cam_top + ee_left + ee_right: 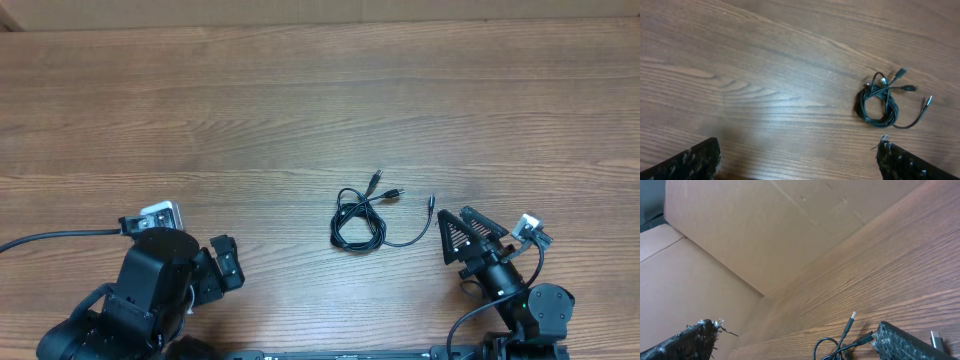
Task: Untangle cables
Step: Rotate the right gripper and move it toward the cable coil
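The cables point(360, 215) lie as one small black tangle on the wooden table point(300, 100), right of centre: a coiled loop with several plug ends sticking out and one loose strand curving right. My right gripper point(455, 214) is open just right of the tangle. In the right wrist view the cables point(840, 342) sit low between its fingers, close to the right finger point(905, 342), with a silvery plug tip pointing up. My left gripper point(228, 260) is open, well to the left. In the left wrist view the cables point(880, 102) lie ahead at the right, and nothing is between the fingers point(690, 160).
A brown cardboard wall point(740, 230) stands along the table's far edge. Bare wood surrounds the tangle on all sides. The arm bases fill the near edge at left point(130, 310) and right point(530, 310).
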`<state>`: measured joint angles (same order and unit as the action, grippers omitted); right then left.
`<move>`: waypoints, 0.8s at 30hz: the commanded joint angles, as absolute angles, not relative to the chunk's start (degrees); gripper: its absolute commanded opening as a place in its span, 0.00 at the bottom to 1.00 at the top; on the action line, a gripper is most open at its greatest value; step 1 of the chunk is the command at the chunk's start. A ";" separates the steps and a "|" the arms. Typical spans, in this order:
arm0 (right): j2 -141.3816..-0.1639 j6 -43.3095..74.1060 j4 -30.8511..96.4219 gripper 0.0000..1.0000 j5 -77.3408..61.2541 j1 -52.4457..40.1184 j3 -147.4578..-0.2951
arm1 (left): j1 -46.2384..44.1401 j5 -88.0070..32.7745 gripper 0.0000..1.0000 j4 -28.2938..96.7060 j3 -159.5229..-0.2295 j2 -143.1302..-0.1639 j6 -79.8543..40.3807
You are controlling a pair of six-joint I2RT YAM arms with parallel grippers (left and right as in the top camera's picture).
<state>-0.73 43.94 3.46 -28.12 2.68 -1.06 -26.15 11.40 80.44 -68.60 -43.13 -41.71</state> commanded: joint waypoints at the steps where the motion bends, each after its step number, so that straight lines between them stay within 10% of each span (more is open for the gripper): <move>1: -0.45 44.47 2.87 1.00 -28.38 2.85 -0.47 | -26.33 12.16 1.00 81.23 -68.23 -42.72 -42.46; 12: -0.45 72.49 3.29 1.00 -59.59 2.85 -0.47 | -26.30 12.23 1.00 79.31 -67.94 -42.78 -42.70; 24: -0.62 62.48 0.86 0.99 -53.84 3.60 -1.69 | -26.33 10.46 1.00 78.46 -67.59 -45.04 -46.98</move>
<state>-0.73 65.01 -1.43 -57.28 2.81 -1.06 -26.15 11.33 78.24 -67.85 -43.94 -45.17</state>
